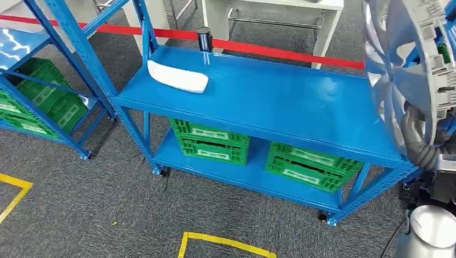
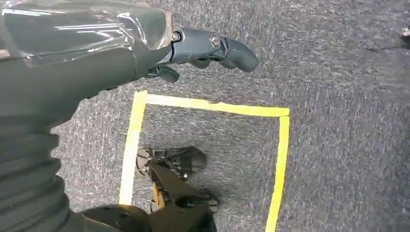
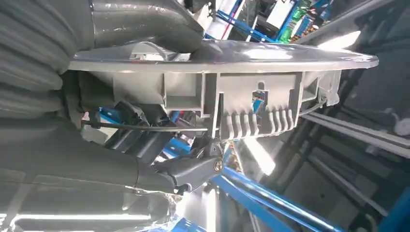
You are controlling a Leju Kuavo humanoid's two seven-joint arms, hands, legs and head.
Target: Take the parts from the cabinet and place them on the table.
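A white, elongated part (image 1: 177, 77) lies on the left of the blue table top (image 1: 290, 107). At the far right of the head view a large grey and white plastic part (image 1: 414, 64) is held up above the table's right end. In the right wrist view my right hand (image 3: 63, 96) grips this ribbed grey part (image 3: 251, 92), with the thumb (image 3: 145, 24) on one face and dark fingers (image 3: 188, 171) under it. My left hand (image 2: 145, 58) hangs over the carpet, its fingers (image 2: 227, 48) apart and holding nothing.
Green crates (image 1: 212, 141) (image 1: 309, 164) sit on the table's lower shelf. A dark cylinder (image 1: 204, 38) stands at the back edge. A second blue rack (image 1: 48, 80) with green crates is at left. Red tape (image 1: 279, 52) is stretched behind the table, and yellow floor tape (image 1: 226, 243) marks the carpet.
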